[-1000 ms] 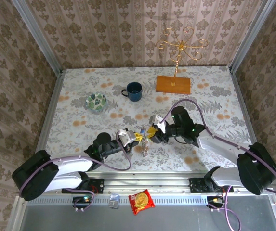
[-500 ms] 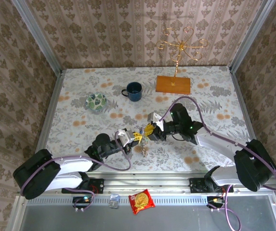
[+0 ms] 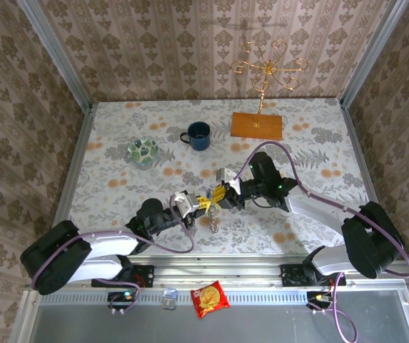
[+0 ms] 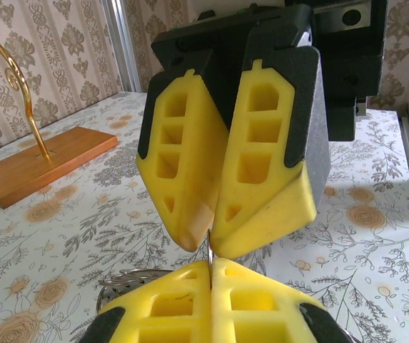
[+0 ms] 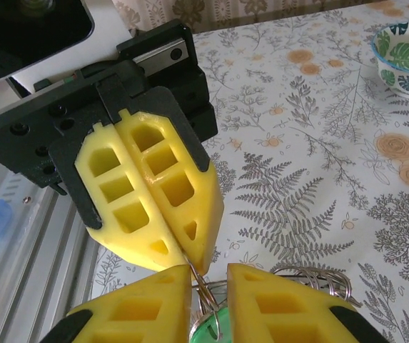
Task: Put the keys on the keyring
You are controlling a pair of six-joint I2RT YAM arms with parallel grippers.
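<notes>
Worktop (image 3: 118, 179), floral-patterned, taken from above. At 1 o'clock of centre, gold wire stand (image 3: 267, 68) on wooden base (image 3: 256, 125). At 12, blue mug (image 3: 198, 135). At 10, green-patterned dish (image 3: 142, 151). All well apart from the work; judged no part of it.

Just toward 6 o'clock of centre, tip to tip: left pincer (image 3: 202, 203) reaching in from 8 o'clock, right pincer (image 3: 219, 194) from 3 o'clock.

Left pincer: clamped flat, pads together on a thin wire of the keyring (image 5: 311, 274). Rest of the ring low at 5 o'clock of those fingers in the right wrist view, close over the worktop. Touching or not: cannot tell.

Right pincer: narrow gap only. In that gap, ring wire and the green key (image 5: 211, 330). Pinched or merely straddled: cannot tell.

Progress, as judgement: mid-threading. Ring secured, green key brought right up to the coil. Fully slid on or only started: too small to tell. Number of keys riding the ring likewise unclear from above. Probably left to do: work the key round the coil, check it seated, repeat for any key remaining.
</notes>
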